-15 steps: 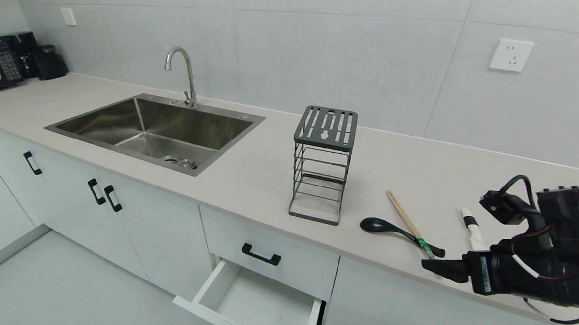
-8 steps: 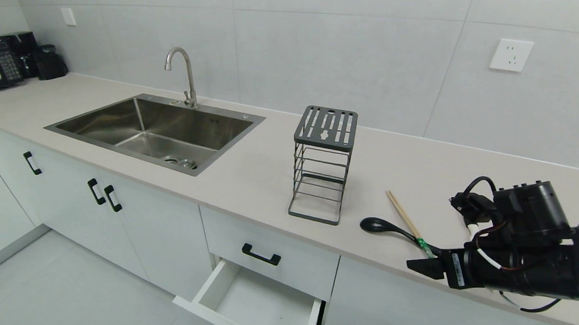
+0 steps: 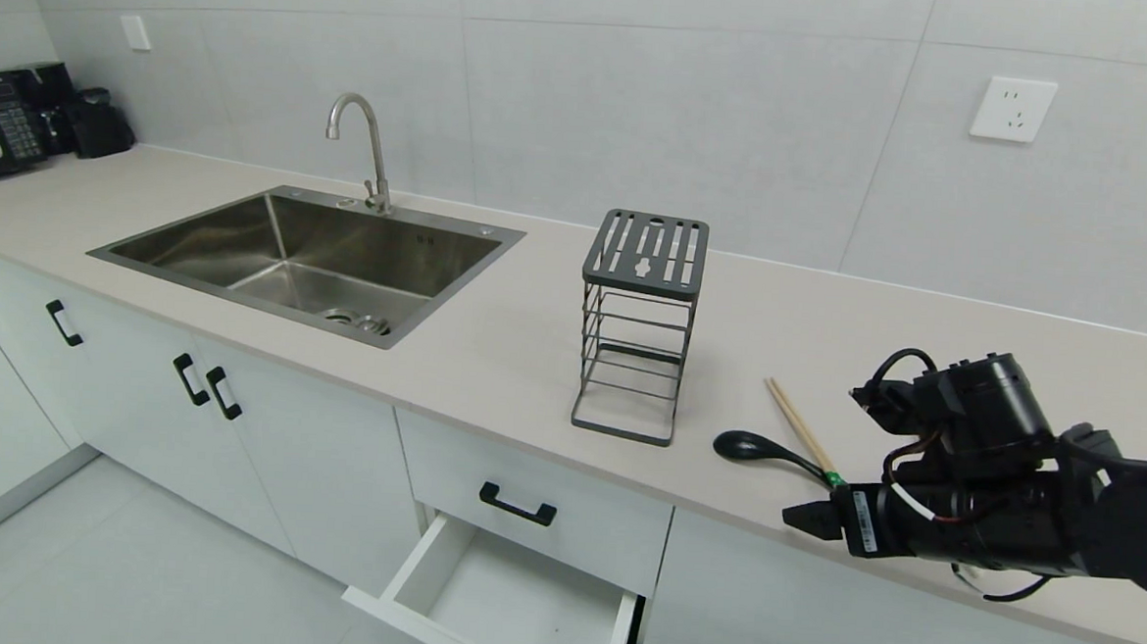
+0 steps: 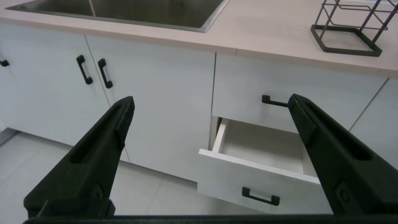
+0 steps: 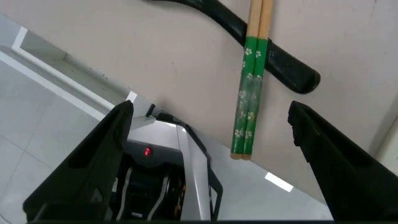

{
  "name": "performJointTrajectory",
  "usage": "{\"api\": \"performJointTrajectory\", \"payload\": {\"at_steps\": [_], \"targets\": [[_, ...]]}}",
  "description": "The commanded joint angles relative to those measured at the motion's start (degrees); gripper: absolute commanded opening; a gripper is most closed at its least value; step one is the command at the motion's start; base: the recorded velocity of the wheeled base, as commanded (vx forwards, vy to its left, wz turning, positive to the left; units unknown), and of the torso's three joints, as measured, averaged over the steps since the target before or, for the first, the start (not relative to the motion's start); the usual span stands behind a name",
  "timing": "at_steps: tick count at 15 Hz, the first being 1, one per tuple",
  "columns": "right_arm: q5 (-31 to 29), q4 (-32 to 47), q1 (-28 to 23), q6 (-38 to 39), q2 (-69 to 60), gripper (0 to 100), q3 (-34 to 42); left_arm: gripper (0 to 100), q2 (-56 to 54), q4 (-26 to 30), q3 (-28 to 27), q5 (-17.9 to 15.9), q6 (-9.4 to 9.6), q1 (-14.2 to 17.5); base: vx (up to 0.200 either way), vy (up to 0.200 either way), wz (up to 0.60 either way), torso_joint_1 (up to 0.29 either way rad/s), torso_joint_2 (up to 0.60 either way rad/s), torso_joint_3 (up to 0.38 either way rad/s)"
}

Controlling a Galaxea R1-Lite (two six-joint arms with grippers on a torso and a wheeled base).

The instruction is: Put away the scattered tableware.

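- A pair of chopsticks point(image 5: 252, 74) lies across the handle of the black spoon point(image 3: 763, 452) on the counter point(image 3: 493, 357), near its front edge and to the right of the wire rack point(image 3: 637, 325).
- My right gripper point(image 5: 210, 111) hovers over their green ends, jaws spread wide and empty.
- My left gripper point(image 4: 211, 101), likewise spread, faces the open drawer point(image 4: 261, 149) under the counter.
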Motion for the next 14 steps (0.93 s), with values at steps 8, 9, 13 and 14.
{"api": "performJointTrajectory", "payload": {"at_steps": [8,9,13,14], "targets": [[-0.56,0.16,3.34,4.08,4.04,100,-1.89,100,0.07,-0.01,0.00,0.01,-0.02,0.00,0.000,0.000,0.00,0.000,0.00,0.000],[-1.62,0.16,3.08,4.34,4.56,100,-2.15,100,0.07,-0.01,0.00,0.01,-0.02,0.00,0.000,0.000,0.00,0.000,0.00,0.000],[-2.94,0.60,2.99,8.30,5.97,0,-3.74,100,0.07,-0.01,0.00,0.01,-0.02,0.00,0.000,0.000,0.00,0.000,0.00,0.000],[-3.38,0.69,2.90,8.39,5.97,0,-3.91,100,0.07,-0.01,0.00,0.01,-0.02,0.09,0.000,0.000,0.00,0.000,0.00,0.000]]}}
